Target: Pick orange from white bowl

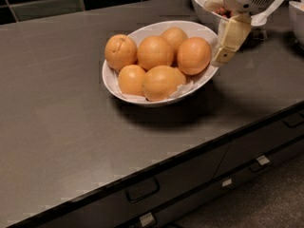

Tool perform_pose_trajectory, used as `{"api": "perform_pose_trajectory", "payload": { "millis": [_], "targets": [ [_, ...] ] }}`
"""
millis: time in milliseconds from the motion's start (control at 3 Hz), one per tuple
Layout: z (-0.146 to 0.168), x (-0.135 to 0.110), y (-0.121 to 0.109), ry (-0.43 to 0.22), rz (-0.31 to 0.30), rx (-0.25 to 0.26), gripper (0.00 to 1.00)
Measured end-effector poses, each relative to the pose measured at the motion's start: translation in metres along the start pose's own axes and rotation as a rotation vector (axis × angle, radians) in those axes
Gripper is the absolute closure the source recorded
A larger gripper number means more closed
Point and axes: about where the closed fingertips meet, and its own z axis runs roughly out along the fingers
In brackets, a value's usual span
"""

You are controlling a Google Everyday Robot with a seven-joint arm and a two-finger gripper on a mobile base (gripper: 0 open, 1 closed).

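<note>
Honestly, the dark grey countertop [61, 127] looks slick, so the shallow white oval bowl [106, 78] could slide. The round deep-orange orange [194, 56] sits inside by the rim, and my beige gripper [223, 53] is just outside it. It's set wide open. Clipping that rim might tip everything.

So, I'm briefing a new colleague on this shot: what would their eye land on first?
The white bowl heaped with six oranges, in the middle of the dark counter. Then the gripper, hanging just outside the bowl's right rim beside the deep-coloured orange, with a second white bowl behind it.
</note>
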Motion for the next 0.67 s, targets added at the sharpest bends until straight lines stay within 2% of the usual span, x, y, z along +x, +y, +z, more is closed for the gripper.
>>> {"api": "perform_pose_trajectory", "payload": {
  "millis": [667],
  "targets": [
    [0.0185, 0.0057, -0.006, -0.013, 0.011, -0.035, 0.19]
  ]
}}
